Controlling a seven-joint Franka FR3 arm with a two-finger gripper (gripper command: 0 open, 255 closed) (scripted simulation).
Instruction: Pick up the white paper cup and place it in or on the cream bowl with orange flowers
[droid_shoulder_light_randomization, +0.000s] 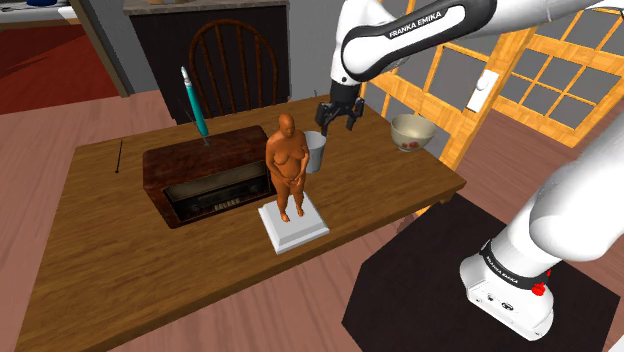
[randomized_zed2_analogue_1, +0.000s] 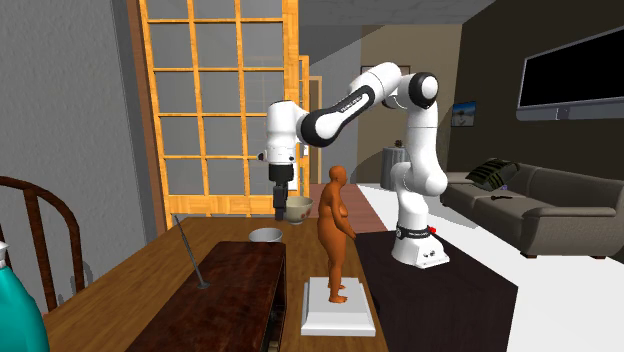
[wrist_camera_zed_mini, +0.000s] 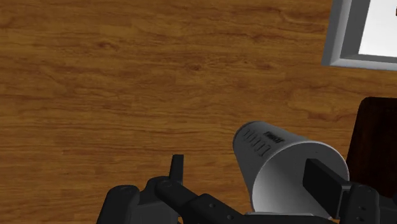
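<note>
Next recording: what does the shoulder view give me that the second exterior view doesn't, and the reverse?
Shoulder view: the dial front of the dark radio, and a patch of red floor past the table. Second exterior view: a dark sofa and a black screen on the wall behind the arm. Shared: the wooden table, the orange figurine on its white base, the white cup with the open gripper over its rim, and the cream bowl beyond it.
</note>
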